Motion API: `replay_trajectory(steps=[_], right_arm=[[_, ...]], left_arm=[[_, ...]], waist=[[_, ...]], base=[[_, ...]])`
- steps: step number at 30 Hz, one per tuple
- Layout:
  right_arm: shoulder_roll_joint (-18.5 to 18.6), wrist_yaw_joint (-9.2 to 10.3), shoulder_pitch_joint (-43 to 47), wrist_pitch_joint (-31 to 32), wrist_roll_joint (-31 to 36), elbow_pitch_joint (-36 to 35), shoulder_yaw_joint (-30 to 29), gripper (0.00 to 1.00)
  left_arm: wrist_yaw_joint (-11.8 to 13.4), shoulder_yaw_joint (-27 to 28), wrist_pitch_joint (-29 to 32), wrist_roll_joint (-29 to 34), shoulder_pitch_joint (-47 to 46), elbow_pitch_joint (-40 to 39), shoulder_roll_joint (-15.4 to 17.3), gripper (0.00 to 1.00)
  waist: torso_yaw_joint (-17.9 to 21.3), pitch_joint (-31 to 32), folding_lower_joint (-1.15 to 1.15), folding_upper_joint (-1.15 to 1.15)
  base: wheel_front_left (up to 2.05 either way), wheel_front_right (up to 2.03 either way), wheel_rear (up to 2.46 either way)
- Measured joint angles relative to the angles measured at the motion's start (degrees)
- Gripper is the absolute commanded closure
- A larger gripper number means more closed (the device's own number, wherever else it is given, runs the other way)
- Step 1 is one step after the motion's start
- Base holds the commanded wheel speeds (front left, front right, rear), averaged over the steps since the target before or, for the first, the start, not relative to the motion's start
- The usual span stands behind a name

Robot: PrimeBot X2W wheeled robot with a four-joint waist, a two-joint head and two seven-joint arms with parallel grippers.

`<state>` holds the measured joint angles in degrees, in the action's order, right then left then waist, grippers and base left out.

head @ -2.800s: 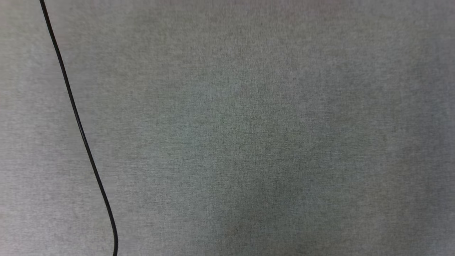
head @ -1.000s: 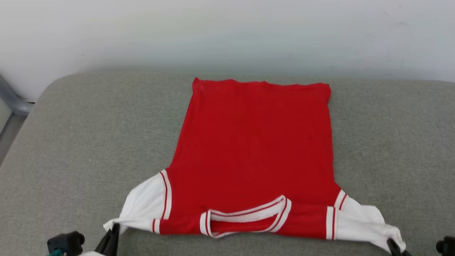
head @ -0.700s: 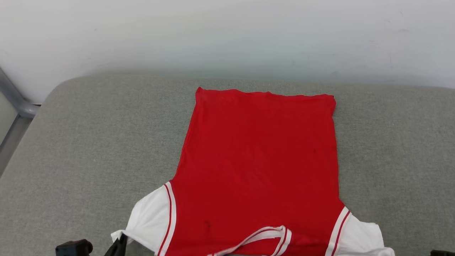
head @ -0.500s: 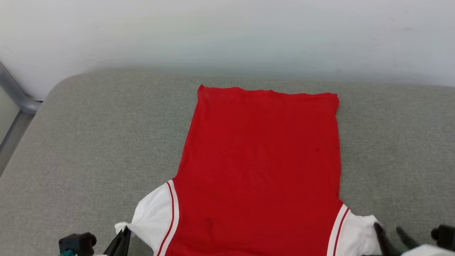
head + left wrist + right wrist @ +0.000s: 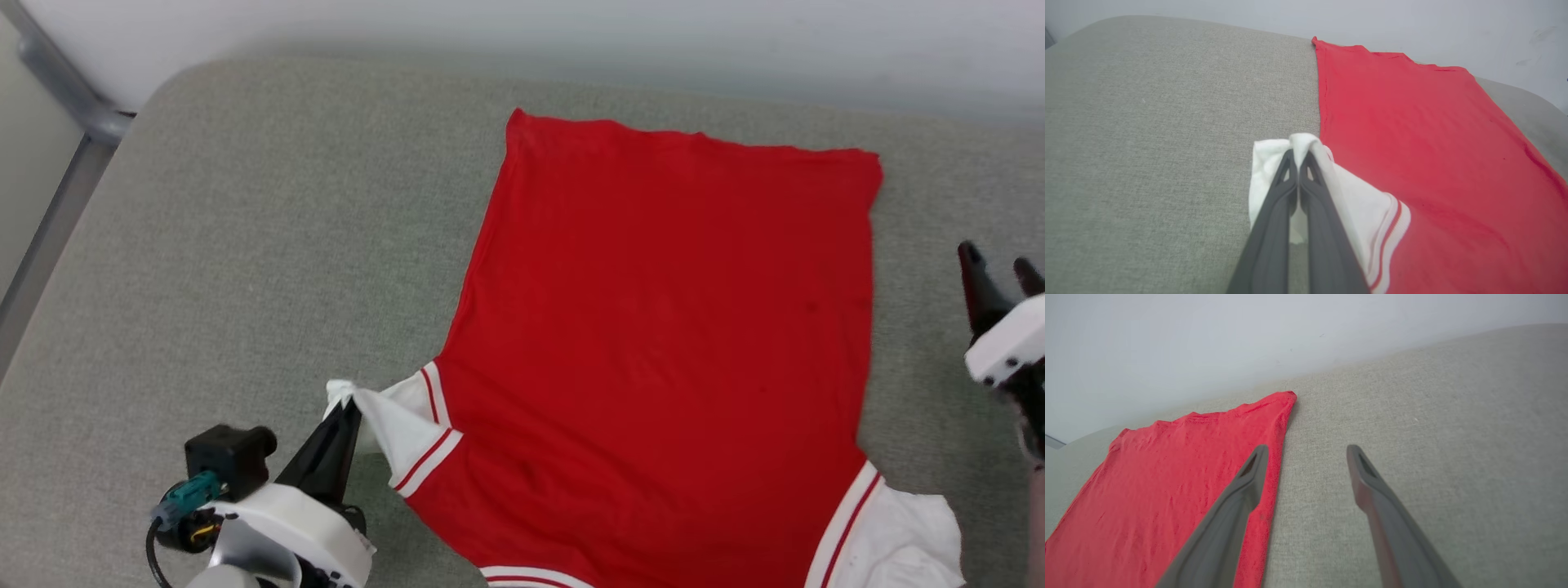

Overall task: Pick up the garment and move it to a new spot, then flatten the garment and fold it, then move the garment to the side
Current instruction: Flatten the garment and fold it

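Release on the right is the fresh change. The right sleeve (image 5: 906, 531), pinched a second ago, now lies loose at the near edge of the grey cushion (image 5: 245, 245). The left gripper (image 5: 343, 412) stays closed on the tip of the left sleeve (image 5: 1267, 163), holding it slightly raised. The garment (image 5: 669, 343) lies spread, plain red back up, its hem toward the wall (image 5: 571, 33). Farther up, the right gripper (image 5: 996, 261) stands wide open and empty, just beside the garment's right edge. Laying out seems nearly done, with folding likely next. The left wrist view shows white cloth bunched over the shut fingertips. The right wrist view shows bare cushion between the spread fingers.
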<state>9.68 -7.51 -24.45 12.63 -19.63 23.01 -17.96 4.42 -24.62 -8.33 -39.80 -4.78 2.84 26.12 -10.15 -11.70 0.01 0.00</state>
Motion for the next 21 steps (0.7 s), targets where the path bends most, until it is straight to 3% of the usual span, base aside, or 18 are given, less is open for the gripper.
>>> replay_trajectory(steps=[11, 21], right_arm=[[8.4, 0.00, -22.8, 19.1, 5.1, 10.8, 0.9, 0.00], [9.9, 0.01, -31.7, 32.6, 9.0, 15.4, 0.5, 0.00]], left_arm=[[-5.0, -3.1, -3.7, 2.5, -10.0, 2.7, -4.2, 1.00], [-7.5, -3.3, -5.8, 3.4, -13.6, 5.6, -7.1, 1.00]], waist=[[-6.4, -11.3, 0.01, 0.00], [-11.0, -18.7, 0.00, 0.00]], base=[[0.00, 0.00, 0.00], [0.00, 0.00, 0.00]])
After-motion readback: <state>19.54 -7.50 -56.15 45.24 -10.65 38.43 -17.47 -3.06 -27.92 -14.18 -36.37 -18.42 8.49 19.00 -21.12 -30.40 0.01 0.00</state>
